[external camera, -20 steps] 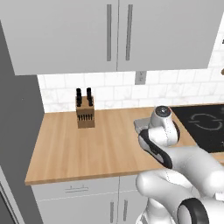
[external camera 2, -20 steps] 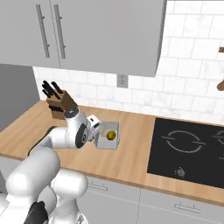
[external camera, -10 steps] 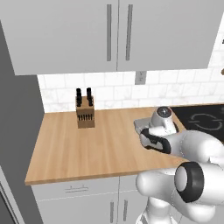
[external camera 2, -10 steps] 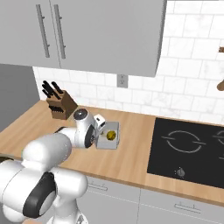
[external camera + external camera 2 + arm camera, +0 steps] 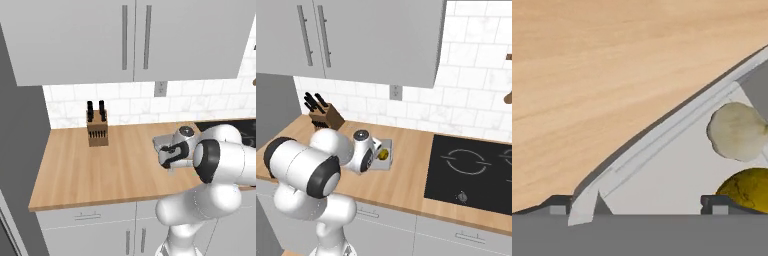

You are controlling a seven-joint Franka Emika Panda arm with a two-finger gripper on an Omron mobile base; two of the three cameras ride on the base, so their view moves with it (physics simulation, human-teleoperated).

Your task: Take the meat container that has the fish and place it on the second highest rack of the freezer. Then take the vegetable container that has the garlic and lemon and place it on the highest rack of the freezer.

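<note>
With the pincer spread wide astride the container rim, garlic at two o'clock, a shallow bite could tip it onto the tabletop.

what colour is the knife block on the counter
Brown wood with black knife handles; knife block shows best in the left base view.

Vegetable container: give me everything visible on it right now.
The vegetable container is a shallow, pale grey, plastic-looking tray with a raised stepped rim, open-topped. It sits flat on the wooden counter, left of the black cooktop. Inside lie a whitish garlic and a yellow lemon. The open pincer straddles its rim; whether the fingertips touch it is unclear.
</note>
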